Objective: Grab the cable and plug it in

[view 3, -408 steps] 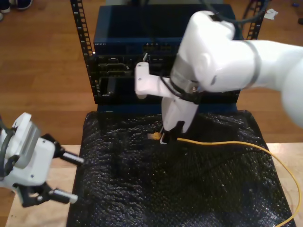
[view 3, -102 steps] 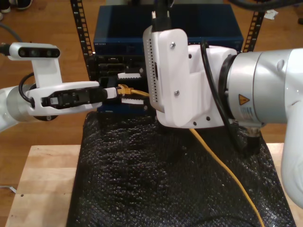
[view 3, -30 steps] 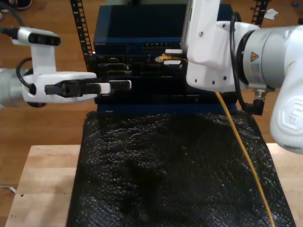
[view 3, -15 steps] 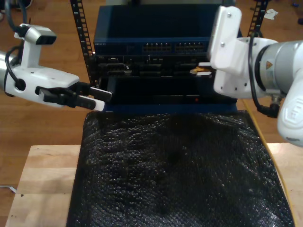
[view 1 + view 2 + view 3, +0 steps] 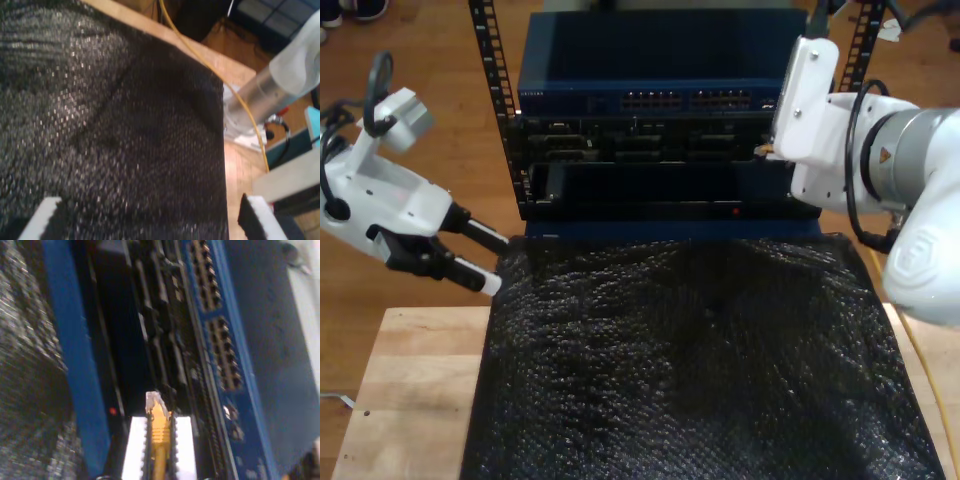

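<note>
My second gripper [image 5: 159, 440] has its jaws clenched on the cable [image 5: 159, 427] near the rack [image 5: 660, 100] — grabbed, not yet plugged in — while my first gripper [image 5: 480, 260], jaws released, hangs over the mat [image 5: 690, 370].

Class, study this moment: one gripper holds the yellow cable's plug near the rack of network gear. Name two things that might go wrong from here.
1. My second gripper holds the cable with its clear plug just short of the rack's dark modules, away from the blue switch's ports; pushing on may jam it.
2. The cable's slack trails along the black mat's edge beside an arm's base and may snag.
</note>
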